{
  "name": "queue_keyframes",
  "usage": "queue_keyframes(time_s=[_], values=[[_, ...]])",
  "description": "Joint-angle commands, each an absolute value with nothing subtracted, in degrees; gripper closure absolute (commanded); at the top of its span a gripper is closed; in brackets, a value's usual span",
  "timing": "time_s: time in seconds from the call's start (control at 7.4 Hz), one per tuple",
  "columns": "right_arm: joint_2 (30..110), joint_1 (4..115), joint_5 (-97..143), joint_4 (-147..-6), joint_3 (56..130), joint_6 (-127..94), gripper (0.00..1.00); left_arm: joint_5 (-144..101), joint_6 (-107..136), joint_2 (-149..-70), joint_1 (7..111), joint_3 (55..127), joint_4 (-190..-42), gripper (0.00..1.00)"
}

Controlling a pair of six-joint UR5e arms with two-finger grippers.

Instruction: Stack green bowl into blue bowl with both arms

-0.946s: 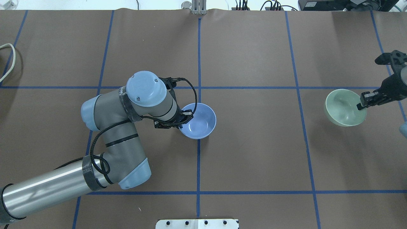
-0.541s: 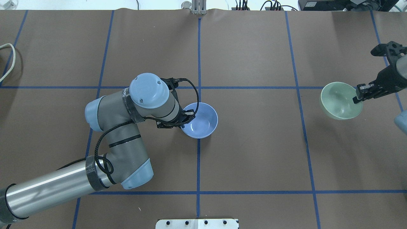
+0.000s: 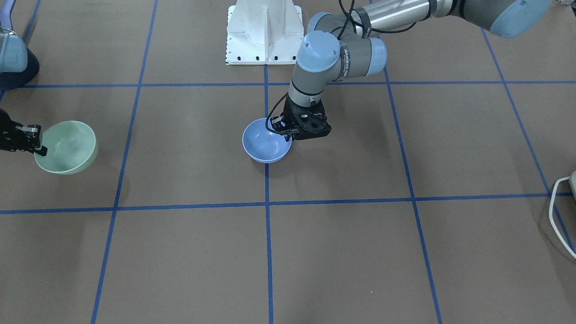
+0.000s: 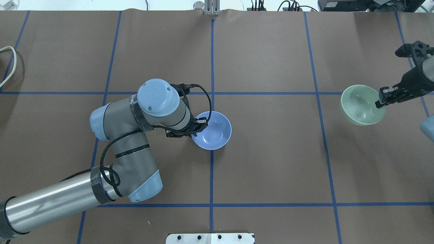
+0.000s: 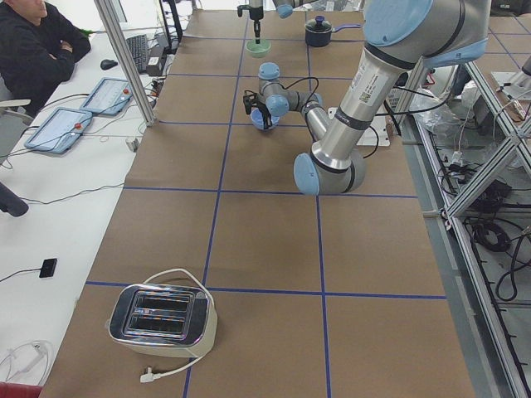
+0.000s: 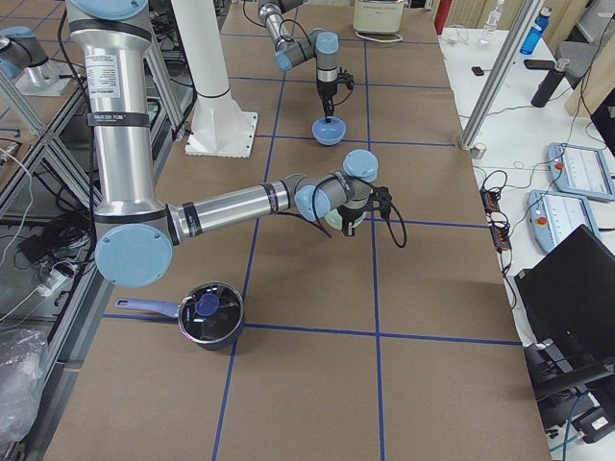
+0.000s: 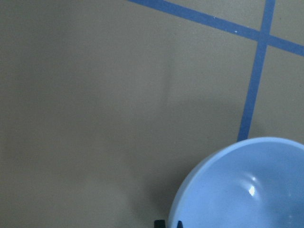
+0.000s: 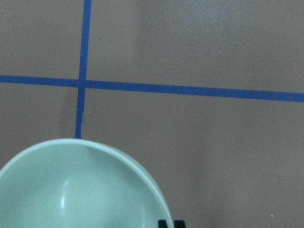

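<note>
The blue bowl (image 4: 213, 132) sits near the table's middle, on the central blue tape line. It also shows in the front view (image 3: 264, 146) and the left wrist view (image 7: 247, 190). My left gripper (image 4: 197, 126) (image 3: 288, 135) is shut on its near-left rim. The green bowl (image 4: 359, 105) (image 3: 67, 146) (image 8: 76, 190) is at the far right, tilted and seemingly a little above the table. My right gripper (image 4: 380, 101) (image 3: 38, 146) is shut on its right rim. The two bowls are far apart.
A white mounting pedestal (image 3: 263, 31) stands at the robot's side of the table. A toaster (image 5: 162, 315) sits at the table's left end and a dark lidded pot (image 6: 209, 312) at its right end. A white cable (image 4: 6, 64) lies at the left edge.
My right gripper has carried the green bowl a little leftward and toward the far side. The blue bowl and my left arm have shifted only slightly.
</note>
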State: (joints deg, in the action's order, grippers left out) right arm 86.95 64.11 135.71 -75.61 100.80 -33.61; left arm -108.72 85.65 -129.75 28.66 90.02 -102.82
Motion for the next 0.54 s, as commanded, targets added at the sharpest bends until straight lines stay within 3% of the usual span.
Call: queue_keyframes(time_s=[0.0,0.14,0.41], values=[[86.7,64.2,135.7,-75.7,100.8,-34.0,1.00,-108.8,85.5,-129.7,28.7,90.5,-102.7,0.19],[85.6,64.1,135.7,-75.7,101.0,-36.2,1.00,-109.3,85.4,-129.5,28.7,92.5,-102.7,0.13],[82.5,64.1,135.1,-75.7,101.2,-40.9,1.00,-113.8,79.6,-125.0,32.0,99.9,-102.0,0.08]])
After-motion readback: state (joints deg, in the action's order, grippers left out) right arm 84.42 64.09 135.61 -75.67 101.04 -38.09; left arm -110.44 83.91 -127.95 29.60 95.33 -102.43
